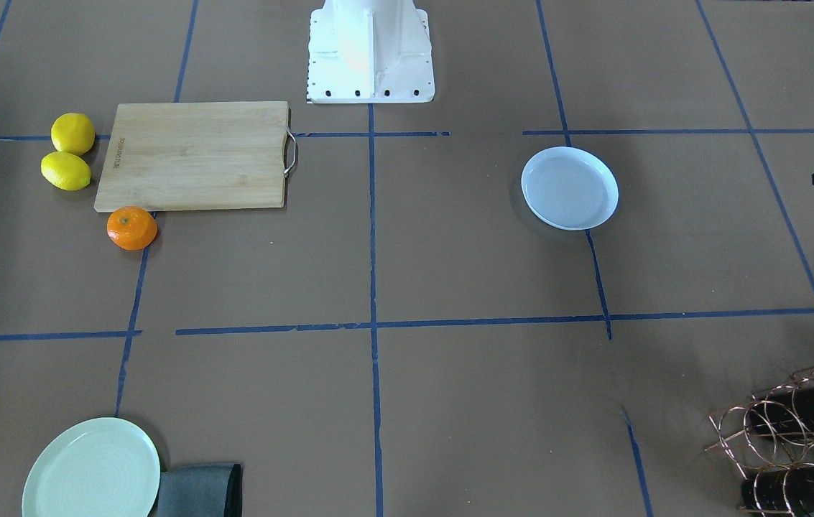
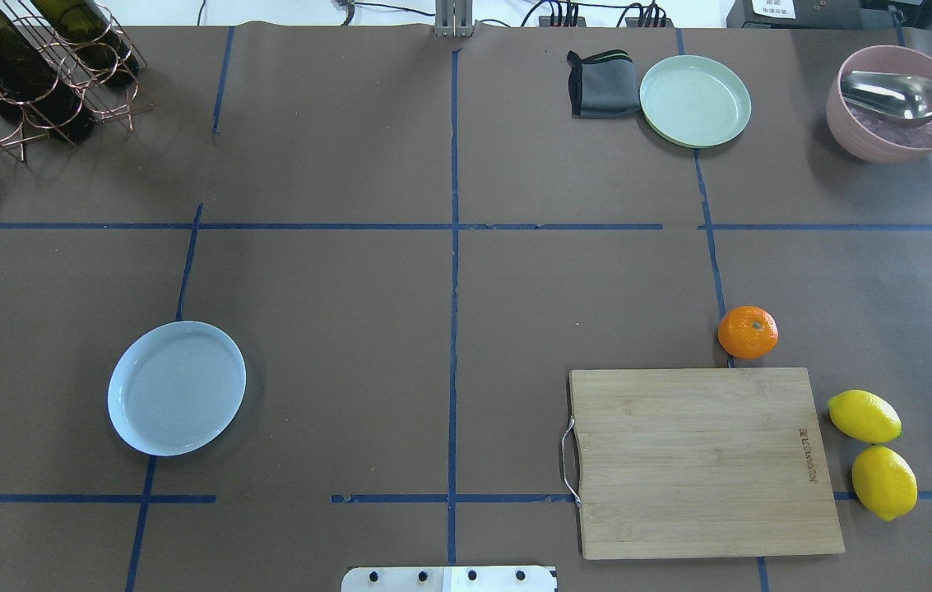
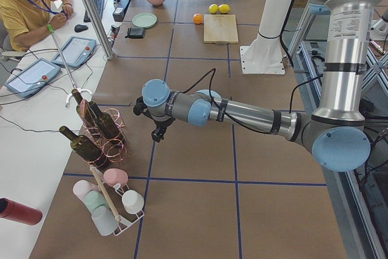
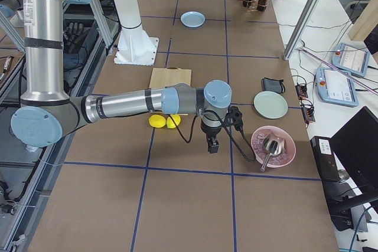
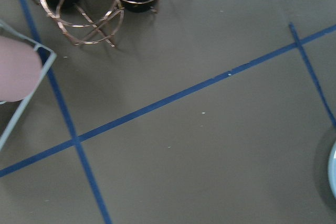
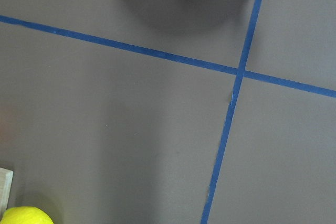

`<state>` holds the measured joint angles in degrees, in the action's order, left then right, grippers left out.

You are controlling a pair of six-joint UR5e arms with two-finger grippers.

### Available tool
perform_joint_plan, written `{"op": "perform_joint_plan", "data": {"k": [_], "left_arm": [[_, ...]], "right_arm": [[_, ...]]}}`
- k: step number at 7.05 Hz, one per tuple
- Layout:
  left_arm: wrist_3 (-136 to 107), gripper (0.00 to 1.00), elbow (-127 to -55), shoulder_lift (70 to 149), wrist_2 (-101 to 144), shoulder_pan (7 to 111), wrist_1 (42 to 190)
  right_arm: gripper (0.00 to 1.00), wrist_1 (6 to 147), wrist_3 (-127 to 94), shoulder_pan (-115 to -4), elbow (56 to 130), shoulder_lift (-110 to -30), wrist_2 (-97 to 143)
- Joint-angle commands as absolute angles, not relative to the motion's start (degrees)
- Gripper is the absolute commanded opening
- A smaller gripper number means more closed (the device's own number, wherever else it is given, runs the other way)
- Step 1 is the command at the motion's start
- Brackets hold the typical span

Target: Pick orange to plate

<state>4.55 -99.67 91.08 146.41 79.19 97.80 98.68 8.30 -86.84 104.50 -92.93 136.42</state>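
The orange (image 2: 748,332) rests on the brown table just past the far edge of the cutting board (image 2: 700,460), on the right half; it also shows in the front view as the orange (image 1: 132,228). The bluish-white plate (image 2: 177,388) lies bare on the left half. My left gripper (image 3: 159,133) hangs beside the bottle rack, well left of the plate. My right gripper (image 4: 211,144) hovers between the lemons and the pink bowl, right of the orange. No fingers show in either wrist view, but both grippers are open.
Two lemons (image 2: 864,416) lie right of the board. A pale green plate (image 2: 695,100), a grey cloth (image 2: 600,84) and a pink bowl with a spoon (image 2: 897,103) sit at the far right. A copper bottle rack (image 2: 30,74) stands far left.
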Motion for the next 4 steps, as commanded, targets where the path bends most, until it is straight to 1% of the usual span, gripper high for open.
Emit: {"op": "perform_joint_plan", "data": {"k": [1,2,4], "left_arm": [[-16.29,1.0,-100.36,91.14,143.71,70.44,108.4],[-28.01,1.0,-98.63,91.14,142.05,65.01,116.37],[-48.16,0.97,-98.43,91.58,129.16,53.49,125.21]], "right_arm": [[1.0,98.61,8.35,-86.84,106.69,-93.6,137.81],[1.0,98.61,8.44,-86.66,106.7,-93.69,137.81],[1.0,98.61,8.35,-85.96,106.61,-93.6,137.55]]}}
